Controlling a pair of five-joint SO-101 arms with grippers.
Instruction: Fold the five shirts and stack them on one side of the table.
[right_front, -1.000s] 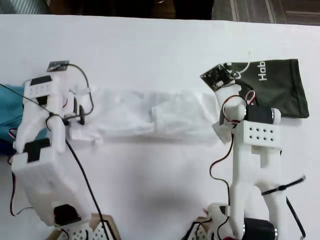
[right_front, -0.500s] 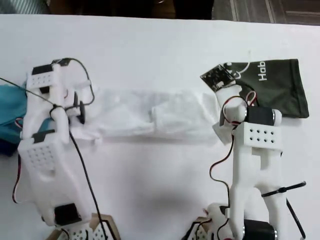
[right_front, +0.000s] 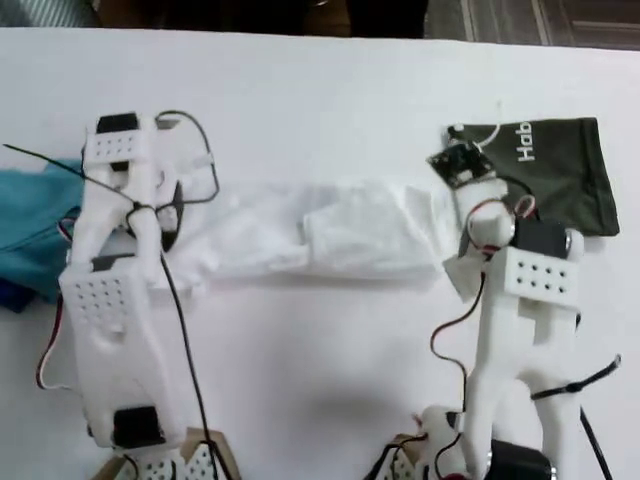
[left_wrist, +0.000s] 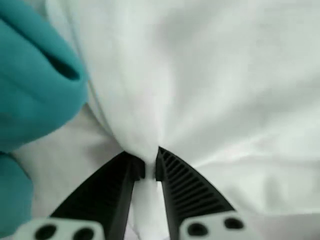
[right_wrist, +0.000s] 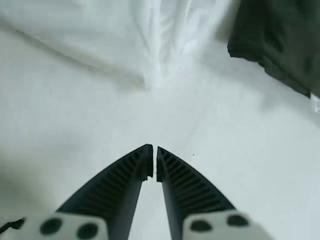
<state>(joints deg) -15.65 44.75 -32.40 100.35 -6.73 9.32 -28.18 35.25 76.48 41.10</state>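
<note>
Two shirts and a bag lie on the table (right_front: 320, 80): we see the white shirt (right_front: 330, 235) stretched in a long band across the middle, a dark green bag at the far right and a teal shirt (right_front: 30, 220) bunched at the left edge. We judge the white one light and limp, best pinched at its ends. The left gripper (left_wrist: 149, 162) clamps a ridge of its left end. The right gripper (right_wrist: 154, 157) hangs closed on nothing over bare table beside its right end.

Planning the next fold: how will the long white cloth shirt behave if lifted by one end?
The white cloth shirt is likely floppy: it puckers where the left gripper pinches it. The unheld length would probably sag and drag.
</note>
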